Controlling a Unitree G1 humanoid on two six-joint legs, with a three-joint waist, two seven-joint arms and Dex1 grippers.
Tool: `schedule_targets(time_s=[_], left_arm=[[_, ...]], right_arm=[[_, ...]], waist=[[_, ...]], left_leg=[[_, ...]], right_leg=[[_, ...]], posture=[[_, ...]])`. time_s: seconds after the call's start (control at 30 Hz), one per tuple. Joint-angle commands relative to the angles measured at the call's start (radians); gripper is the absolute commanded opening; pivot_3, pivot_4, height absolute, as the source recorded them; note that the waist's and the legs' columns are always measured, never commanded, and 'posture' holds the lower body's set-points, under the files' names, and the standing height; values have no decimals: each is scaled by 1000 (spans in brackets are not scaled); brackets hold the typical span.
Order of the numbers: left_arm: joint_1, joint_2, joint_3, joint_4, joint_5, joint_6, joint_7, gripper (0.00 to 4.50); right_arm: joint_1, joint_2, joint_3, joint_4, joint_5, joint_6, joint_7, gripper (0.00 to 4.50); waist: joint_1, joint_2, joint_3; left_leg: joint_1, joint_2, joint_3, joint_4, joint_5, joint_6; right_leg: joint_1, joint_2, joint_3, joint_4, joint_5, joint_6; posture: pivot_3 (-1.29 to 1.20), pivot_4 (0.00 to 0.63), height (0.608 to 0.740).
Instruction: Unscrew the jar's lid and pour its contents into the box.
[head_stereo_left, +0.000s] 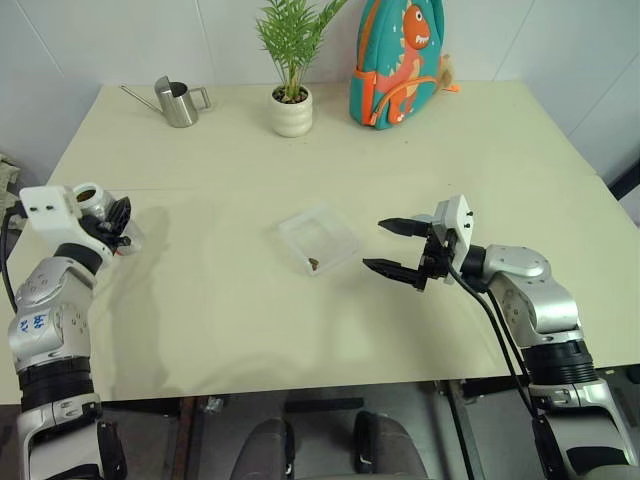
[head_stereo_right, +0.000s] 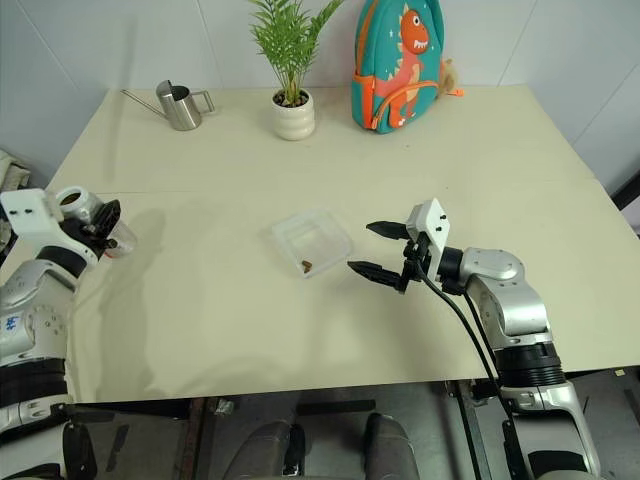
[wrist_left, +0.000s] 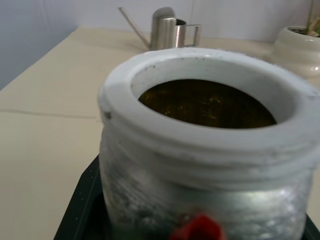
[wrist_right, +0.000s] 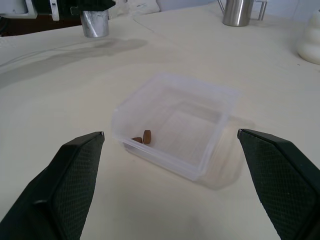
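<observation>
a pale cream table (head_stereo_left: 300, 320) stands against a white wall, with a steel watering can (head_stereo_left: 178, 101), a white ribbed plant pot (head_stereo_left: 291, 111) holding a green plant, and a teal dinosaur backpack (head_stereo_left: 400, 62) lined up along its far edge.

the box (head_stereo_left: 318, 239) sits near the middle of the table, clear and shallow, with the contents (wrist_right: 142, 137) lying as a couple of small brown bits in the corner nearest the robot. the right end effector (head_stereo_left: 395, 247) hangs just to the right of the box, pointing toward it, its two black fingers (wrist_right: 75, 172) spread wide apart and grasping nothing; in the right wrist view the box lies between and beyond them, not touched.

at the table's left edge, well apart from the box, the left end effector (head_stereo_left: 117, 222) is clenched around the jar (wrist_left: 205, 150), held above the table. the jar's mouth is open, with bare screw threads showing, and a dark brownish surface shows inside it. a small red mark sits low on the jar's wall in the left wrist view, cut off by the picture's edge. the black fingers there are mostly hidden behind the jar, and whether any bits are left inside is hard to make out.
</observation>
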Motion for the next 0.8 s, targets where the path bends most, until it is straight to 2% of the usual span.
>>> schedule_targets(time_s=[0.03, 0.3, 0.53, 0.8], left_arm=[[35, -8, 30, -31, -16, -29, -29, 1969], [93, -21, 51, -61, -27, -38, -47, 4478], [177, -18, 67, -158, -48, -30, -91, 4478], [349, 23, 83, -312, -40, 16, -155, 4478]], right_arm=[[-20, 2, -14, -9, 6, -21, 10, 4488], [-21, 5, -12, -6, 9, -21, 18, 4500], [-19, 13, -12, -18, 16, -14, 24, 4500], [-17, 19, -8, -25, 18, -11, 31, 4500]], waist=[[0, 0, 0], [-1, -1, 0], [-2, -1, 0], [-3, 0, 0]], left_leg=[[0, 0, 0, 0, 0, 0], [1, 2, 2, 0, -2, -1], [1, 5, 3, 0, -6, -1], [2, 7, 7, 0, -10, 0]], right_leg=[[0, 0, 0, 0, 0, 0], [0, 1, 0, -1, 0, -1], [-1, 2, -1, -2, 0, -1], [-2, 2, -2, -4, 0, -1]], posture=[[0, 150, 740], [0, 150, 740], [0, 150, 740], [0, 150, 740]])
